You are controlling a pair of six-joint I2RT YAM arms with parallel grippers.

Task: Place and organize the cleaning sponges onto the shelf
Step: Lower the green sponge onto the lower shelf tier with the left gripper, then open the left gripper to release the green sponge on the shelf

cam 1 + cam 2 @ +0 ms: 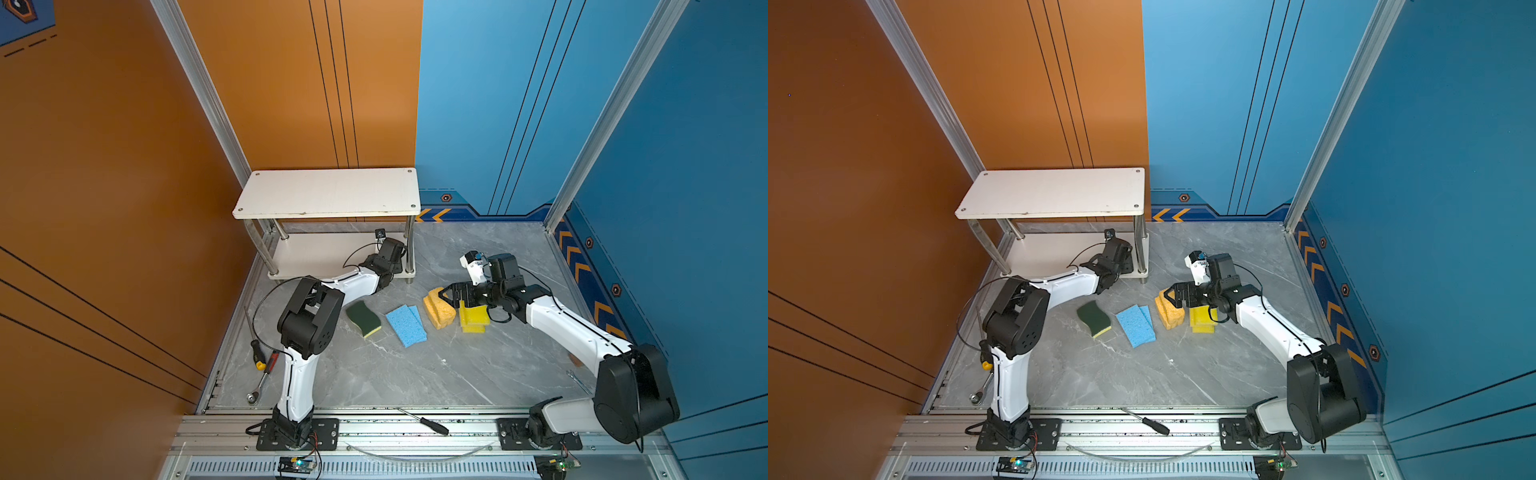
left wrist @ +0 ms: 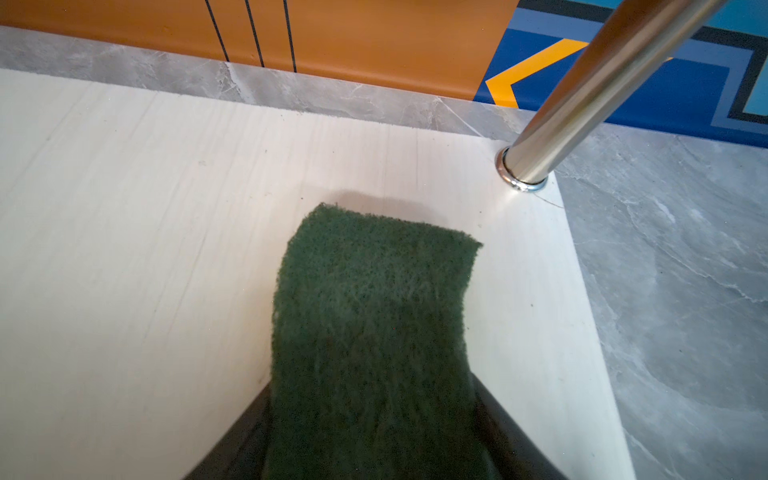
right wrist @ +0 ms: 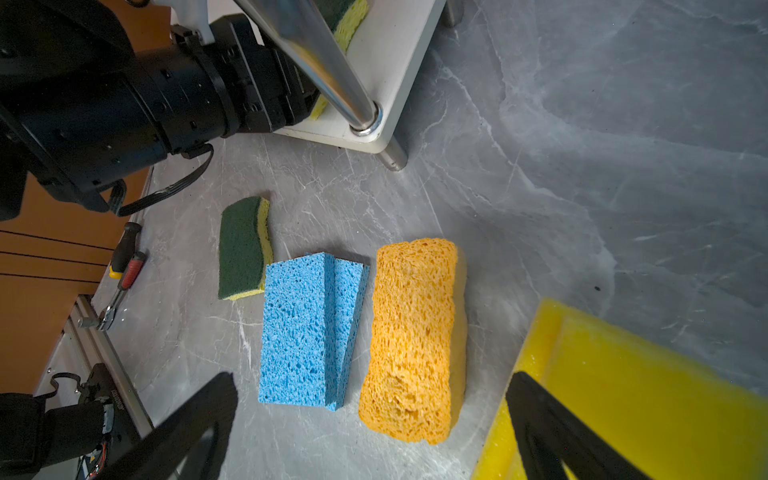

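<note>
The shelf (image 1: 328,193) (image 1: 1054,191) stands at the back left, its top board bare. My left gripper (image 2: 374,415) (image 1: 395,251) reaches over the lower board (image 2: 124,208) near the front right leg, opening around a green-on-yellow sponge (image 2: 374,311) (image 3: 347,16). On the table lie another green sponge (image 1: 363,319) (image 3: 243,249), two overlapping blue sponges (image 1: 406,325) (image 3: 307,328), stacked orange sponges (image 1: 440,312) (image 3: 411,340) and yellow sponges (image 1: 473,318) (image 3: 644,395). My right gripper (image 1: 446,295) (image 3: 372,378) hangs open above the orange sponges, holding nothing.
A chrome leg (image 2: 582,95) rises close beside the sponge in my left gripper. One screwdriver and a ratchet wrench (image 1: 262,357) lie at the table's left edge. Another screwdriver (image 1: 428,424) rests on the front rail. Walls close in the left, back and right.
</note>
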